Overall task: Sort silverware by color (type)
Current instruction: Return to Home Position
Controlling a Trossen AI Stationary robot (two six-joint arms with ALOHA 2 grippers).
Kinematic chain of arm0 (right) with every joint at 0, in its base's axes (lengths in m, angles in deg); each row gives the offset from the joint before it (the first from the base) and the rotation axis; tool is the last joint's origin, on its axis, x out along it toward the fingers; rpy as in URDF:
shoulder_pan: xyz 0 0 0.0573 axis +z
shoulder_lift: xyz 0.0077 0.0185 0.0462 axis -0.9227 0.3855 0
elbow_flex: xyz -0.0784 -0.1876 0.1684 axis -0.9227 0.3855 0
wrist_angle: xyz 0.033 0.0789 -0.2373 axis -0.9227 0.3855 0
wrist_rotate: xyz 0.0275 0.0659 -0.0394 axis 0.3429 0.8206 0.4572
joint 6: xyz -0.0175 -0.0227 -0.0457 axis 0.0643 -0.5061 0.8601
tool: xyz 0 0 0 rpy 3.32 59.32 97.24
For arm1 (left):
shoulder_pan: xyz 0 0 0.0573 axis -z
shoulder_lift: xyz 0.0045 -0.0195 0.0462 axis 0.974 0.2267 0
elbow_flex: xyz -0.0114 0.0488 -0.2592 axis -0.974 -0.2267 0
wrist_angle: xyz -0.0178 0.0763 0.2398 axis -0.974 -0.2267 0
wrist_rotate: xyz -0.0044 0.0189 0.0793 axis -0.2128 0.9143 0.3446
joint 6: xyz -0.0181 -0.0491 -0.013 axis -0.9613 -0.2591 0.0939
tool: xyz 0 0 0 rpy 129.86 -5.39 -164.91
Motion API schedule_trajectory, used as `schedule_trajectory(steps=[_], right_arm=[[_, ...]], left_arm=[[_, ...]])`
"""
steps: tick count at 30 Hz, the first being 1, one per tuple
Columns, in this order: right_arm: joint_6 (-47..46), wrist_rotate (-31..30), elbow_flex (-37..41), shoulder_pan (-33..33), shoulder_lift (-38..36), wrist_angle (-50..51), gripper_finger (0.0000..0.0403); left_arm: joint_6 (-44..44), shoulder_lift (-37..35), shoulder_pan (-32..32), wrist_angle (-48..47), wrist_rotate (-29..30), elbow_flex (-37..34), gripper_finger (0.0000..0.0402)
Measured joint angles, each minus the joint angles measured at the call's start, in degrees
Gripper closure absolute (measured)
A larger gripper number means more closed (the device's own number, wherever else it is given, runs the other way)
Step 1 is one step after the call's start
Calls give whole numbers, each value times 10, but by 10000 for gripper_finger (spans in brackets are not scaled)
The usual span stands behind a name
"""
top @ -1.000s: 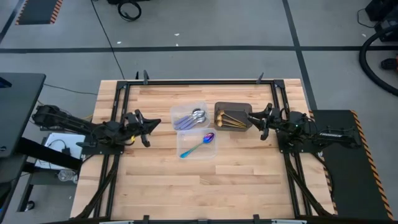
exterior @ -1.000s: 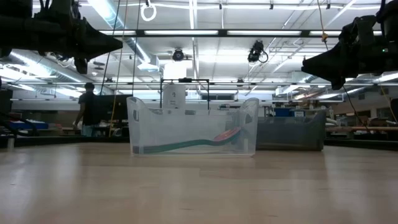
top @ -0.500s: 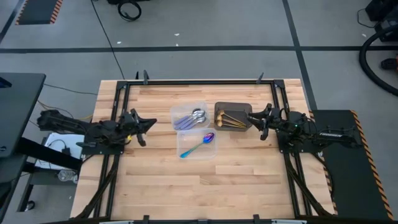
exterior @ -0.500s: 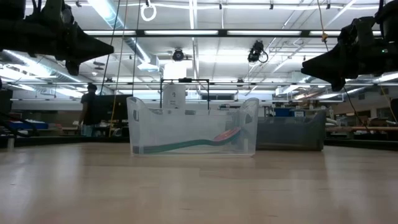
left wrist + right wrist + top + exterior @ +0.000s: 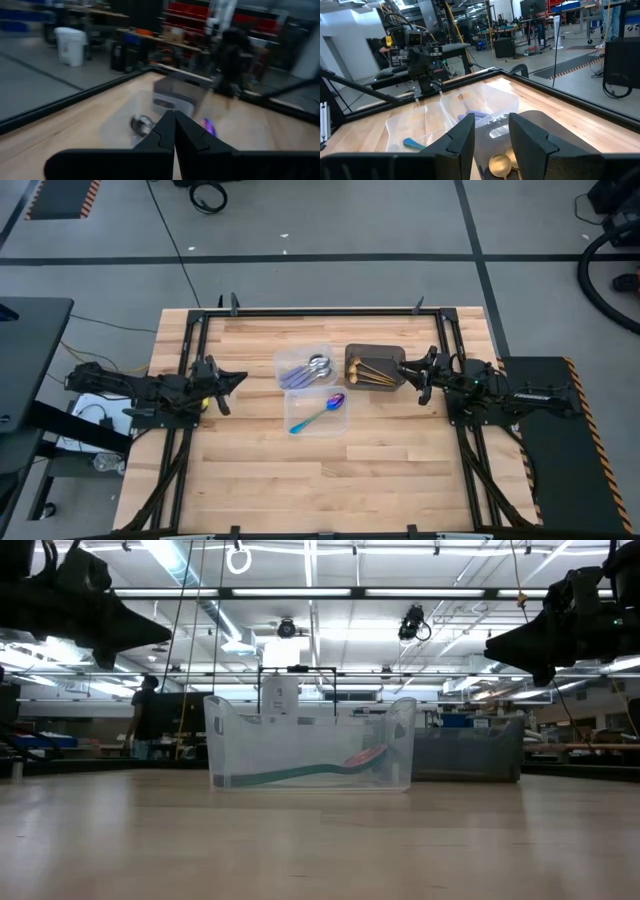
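Silverware lies sorted in three tubs at mid-table. Silver spoons with pale blue handles [image 5: 308, 369] lie in the far clear tub [image 5: 285, 360]. One iridescent purple spoon with a teal handle [image 5: 320, 414] [image 5: 310, 771] lies in the near clear tub [image 5: 296, 402]. Gold utensils [image 5: 372, 373] [image 5: 500, 163] lie in the dark tub [image 5: 352, 356]. My left gripper [image 5: 232, 378] [image 5: 173, 127] hovers shut, left of the clear tubs and above the table. My right gripper [image 5: 404, 371] [image 5: 491, 131] hovers open at the dark tub's right end. Neither holds anything.
Black frame rails [image 5: 320, 311] run along the table's edges. Bare wood [image 5: 320, 480] spreads across the near half of the table. A person [image 5: 145, 715] stands in the room far behind the table.
My left gripper has drawn back toward the table's left edge, away from the clear tubs, staying above the table. The right arm and the silverware have kept still.
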Motion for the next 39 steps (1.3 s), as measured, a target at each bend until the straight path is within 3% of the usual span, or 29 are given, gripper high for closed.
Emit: schedule_trajectory(steps=[13, 30, 39], right_arm=[[0, -1, 0, 0, 0, 0, 273], [0, -1, 0, 0, 0, -3, 273], [0, -1, 0, 0, 0, -4, 273]], left_arm=[[15, -87, 6, -92, -32, 0, 393], [46, -85, 6, -81, -124, 0, 391], [-35, -79, 6, -82, -125, 0, 370]])
